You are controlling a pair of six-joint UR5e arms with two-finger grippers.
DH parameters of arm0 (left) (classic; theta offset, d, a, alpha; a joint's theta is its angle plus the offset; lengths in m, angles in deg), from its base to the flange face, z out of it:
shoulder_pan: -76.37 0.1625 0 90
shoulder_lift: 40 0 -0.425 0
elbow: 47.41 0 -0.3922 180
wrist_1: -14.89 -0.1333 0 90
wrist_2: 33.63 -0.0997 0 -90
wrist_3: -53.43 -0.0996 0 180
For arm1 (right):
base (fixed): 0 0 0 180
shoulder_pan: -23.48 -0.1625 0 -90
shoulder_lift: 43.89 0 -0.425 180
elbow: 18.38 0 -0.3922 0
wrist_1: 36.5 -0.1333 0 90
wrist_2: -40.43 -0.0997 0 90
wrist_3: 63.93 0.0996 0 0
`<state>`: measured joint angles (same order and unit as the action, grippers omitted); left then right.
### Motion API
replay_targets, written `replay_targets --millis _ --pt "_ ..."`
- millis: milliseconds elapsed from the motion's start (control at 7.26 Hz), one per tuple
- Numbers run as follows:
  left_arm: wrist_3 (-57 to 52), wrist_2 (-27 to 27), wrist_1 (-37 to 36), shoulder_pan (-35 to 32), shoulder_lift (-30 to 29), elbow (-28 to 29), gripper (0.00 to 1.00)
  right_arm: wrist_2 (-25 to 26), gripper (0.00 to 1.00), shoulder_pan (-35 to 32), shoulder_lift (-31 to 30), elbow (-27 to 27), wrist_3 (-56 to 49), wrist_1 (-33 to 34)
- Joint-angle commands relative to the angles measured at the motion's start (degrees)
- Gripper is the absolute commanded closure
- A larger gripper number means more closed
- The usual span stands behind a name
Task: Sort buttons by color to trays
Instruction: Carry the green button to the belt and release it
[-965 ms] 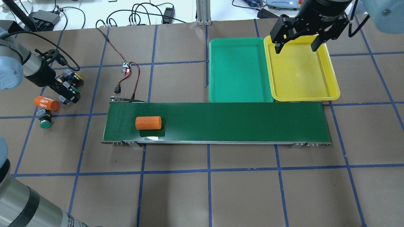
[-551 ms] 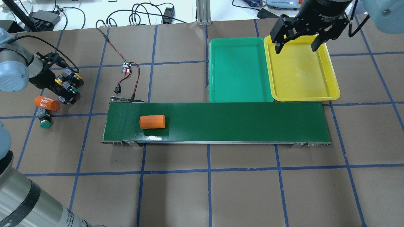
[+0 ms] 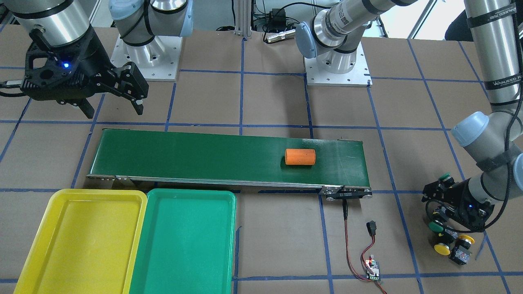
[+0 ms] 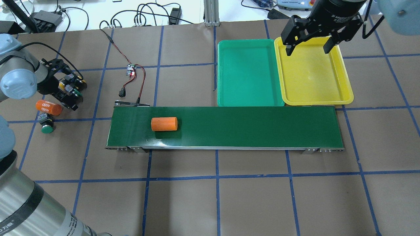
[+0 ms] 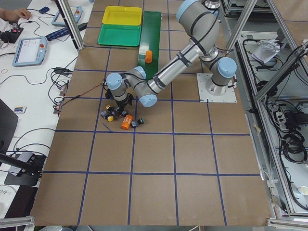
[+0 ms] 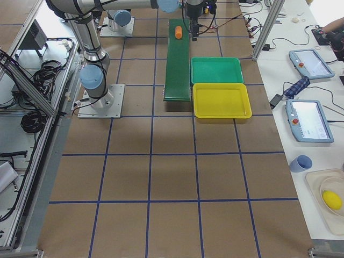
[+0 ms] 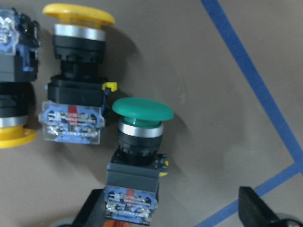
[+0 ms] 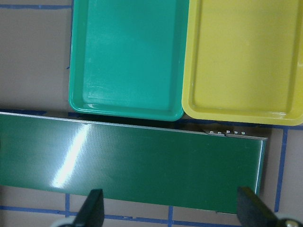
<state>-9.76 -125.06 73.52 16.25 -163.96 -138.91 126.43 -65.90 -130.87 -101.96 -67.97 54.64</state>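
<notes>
While your left hand point(image 7: 170, 195) gapes astride it, the green button point(image 7: 139, 142) shows a domed cap, silver collar and black body, beside a yellow button point(image 7: 75, 71).

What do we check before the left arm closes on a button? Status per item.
1. Left claw open: ok.
2. Green button lined up between its fingers: ok, but off centre, with its blue and clear block near one finger.
3. Clearance from neighbours: not ok. A yellow button lies right beside the green cap.
4. Green tray and yellow tray hold nothing: ok.
5. Belt free: not ok. An orange cylinder lies on it.
6. Right claw open, holding nothing: ok.
</notes>
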Motion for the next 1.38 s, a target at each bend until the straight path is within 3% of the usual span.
replay_targets --millis 0,827,965,1103,1240 --pt "-0.1 0.2 -1.84 -0.09 -1.19 1.22 0.0 0.05 0.0 0.0 -0.03 0.0 0.0 0.0" --pt "-0.62 0.29 -1.05 0.0 -3.04 2.91 0.02 -0.04 0.0 -0.09 -0.03 0.0 0.0 0.0" --pt "-0.71 0.29 0.17 0.0 -2.95 2.99 0.19 0.05 0.0 -0.09 -0.03 0.0 0.0 0.0" --pt "-1.84 0.29 4.27 -0.26 -1.91 3.6 0.88 -0.04 0.0 -0.09 -0.03 0.0 0.0 0.0" --pt "-0.81 0.46 7.96 -0.7 -0.77 3.08 1.0 0.05 0.0 -0.09 -0.03 0.0 0.0 0.0"
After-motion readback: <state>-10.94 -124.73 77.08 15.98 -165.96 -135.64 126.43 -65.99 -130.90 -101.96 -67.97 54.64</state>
